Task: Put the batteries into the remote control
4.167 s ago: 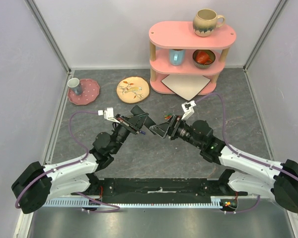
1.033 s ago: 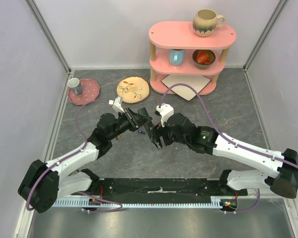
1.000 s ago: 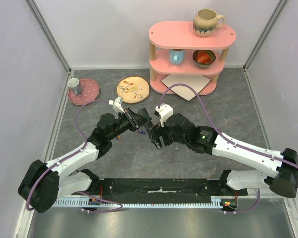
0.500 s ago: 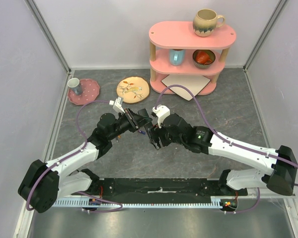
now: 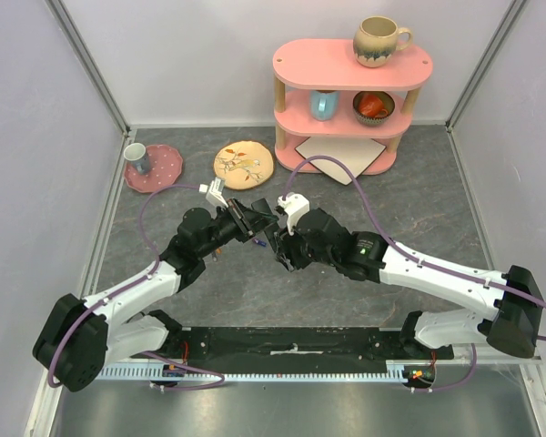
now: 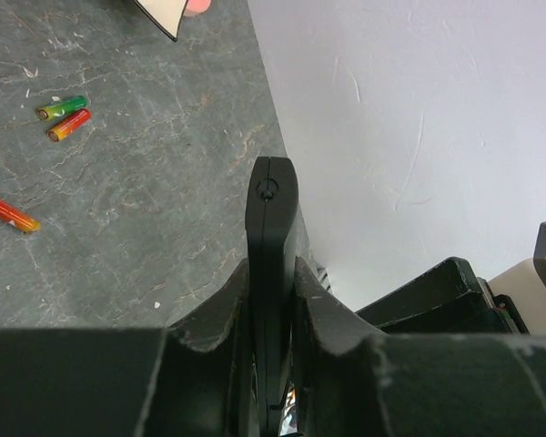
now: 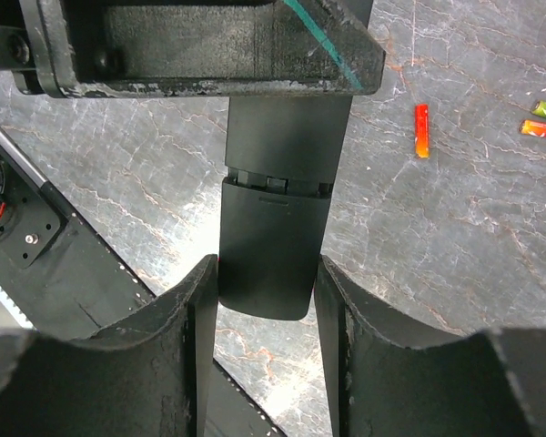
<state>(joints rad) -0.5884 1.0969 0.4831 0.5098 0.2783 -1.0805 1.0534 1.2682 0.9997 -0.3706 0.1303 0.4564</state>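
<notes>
Plate point(image 5: 159, 173), pink with white dots, far left at the back of the grey table point(image 5: 437, 218), a grey cup point(image 5: 136, 157) standing on it; just right of it a yellow flower-painted plate point(image 5: 244, 164). Next we have the left gripper point(image 6: 271, 273): clenched on the remote control point(image 6: 271, 205), which stands edge-on between its fingers point(image 6: 209, 319), one pressed on each broad face, the free end sticking out past the tips. The remote hangs above the table near its middle, bridging the two grippers. In the left wrist view we count three batteries point(image 6: 69, 125) loose on the table: one red-orange alone at the left, then a green-yellow one and a red-orange one side by side. The right gripper point(image 7: 268, 273) is at the remote's other end: its fingers straddle the narrow side edges of the battery cover point(image 7: 268, 250), set off from the body by a seam; both touch it with no gap we can make out, so we call it gripping. Its wrist view shows three batteries on the table to the right. Back right, a pink three-tier shelf point(image 5: 346, 68): speckled mug point(image 5: 379, 41) on top, blue cup point(image 5: 324, 104) and patterned bowl with a red thing in it on the middle tier, a pale square board point(image 5: 341, 157) jutting from the bottom one.
</notes>
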